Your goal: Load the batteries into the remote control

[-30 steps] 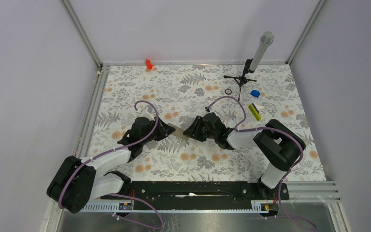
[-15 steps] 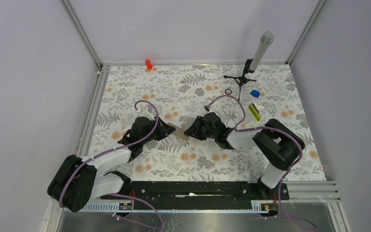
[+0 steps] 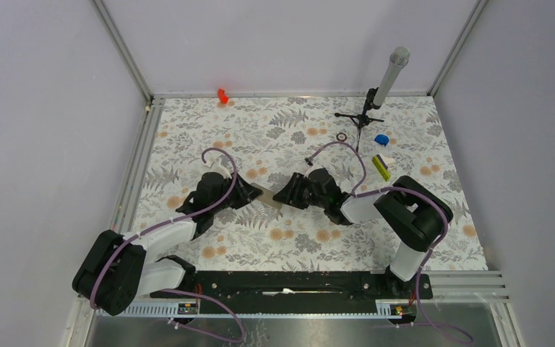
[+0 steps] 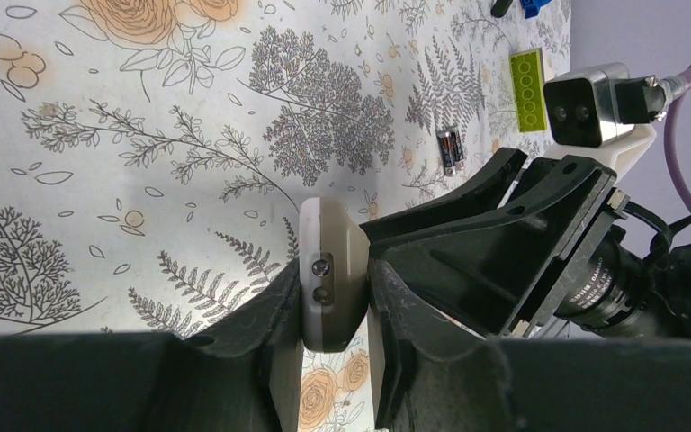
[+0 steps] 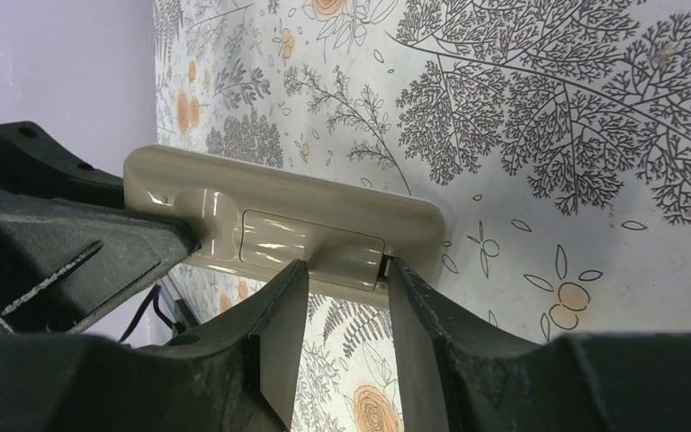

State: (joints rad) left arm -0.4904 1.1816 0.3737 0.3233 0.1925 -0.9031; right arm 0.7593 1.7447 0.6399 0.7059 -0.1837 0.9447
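- Left jaws (image 4: 333, 286) clamped on one end of remote (image 4: 324, 234).
- Remote long axis runs straight across to right jaws (image 5: 345, 274).
- Right jaws parted, tips straddling cover (image 5: 315, 241) edge, clamping nothing.
- Cover appears still on; judge removal as current step.
- Batteries (image 4: 450, 147) lie side by side on table (image 4: 144, 135), on right arm's side.
- Use your right arm to fetch them.

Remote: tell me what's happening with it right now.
The left gripper is clamped on one end of the remote. The right gripper has its fingertips at the battery cover near the other end, and the cover looks to be in place. Both batteries lie side by side on the table, not yet loaded.
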